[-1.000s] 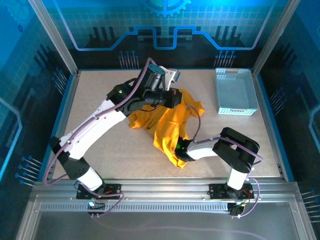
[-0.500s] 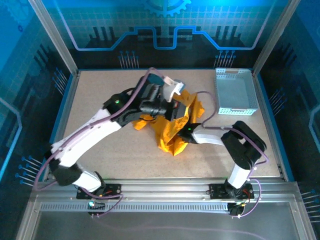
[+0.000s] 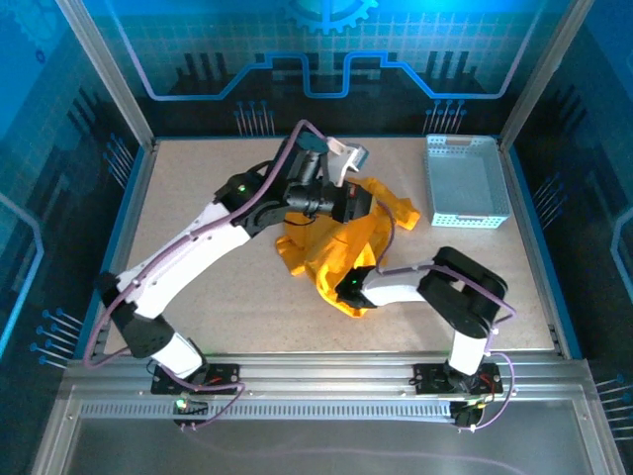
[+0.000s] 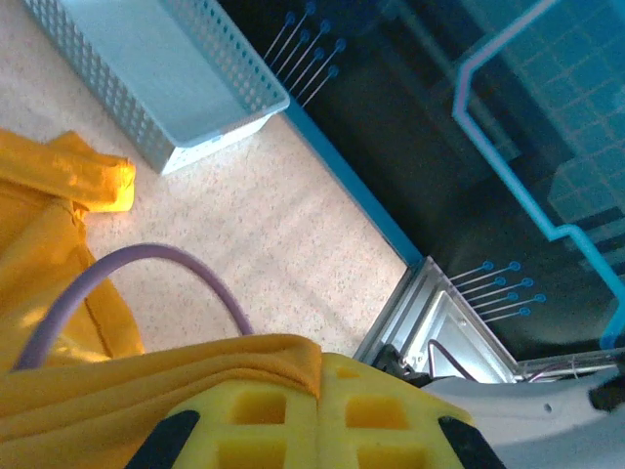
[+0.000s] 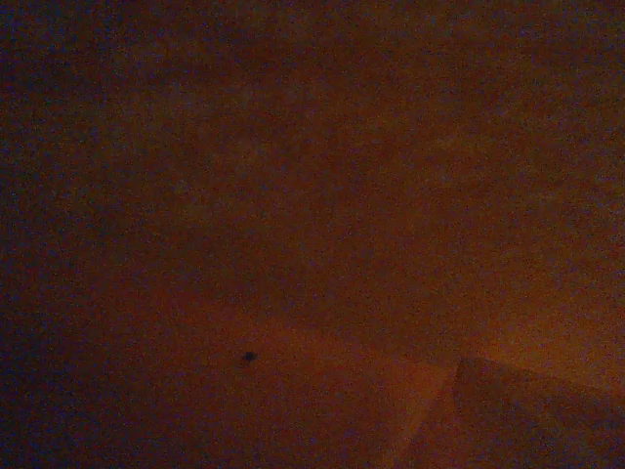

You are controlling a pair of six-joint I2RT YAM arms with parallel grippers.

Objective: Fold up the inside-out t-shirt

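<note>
Left pincer (image 3: 358,203): jaws together on a fold of the t-shirt (image 3: 341,247). The shirt hangs bunched from it, heaps on the worktop (image 3: 198,198) just below, and drapes over the right pincer's fingers. The right pincer is buried under that heap with cloth against its wrist camera, so apart or together cannot be told. Risk: a pull by the left pincer while cloth snags the right one could twist the bundle tighter or slip the thin fold free. Sleeves, collar and hem are indistinguishable.
</note>
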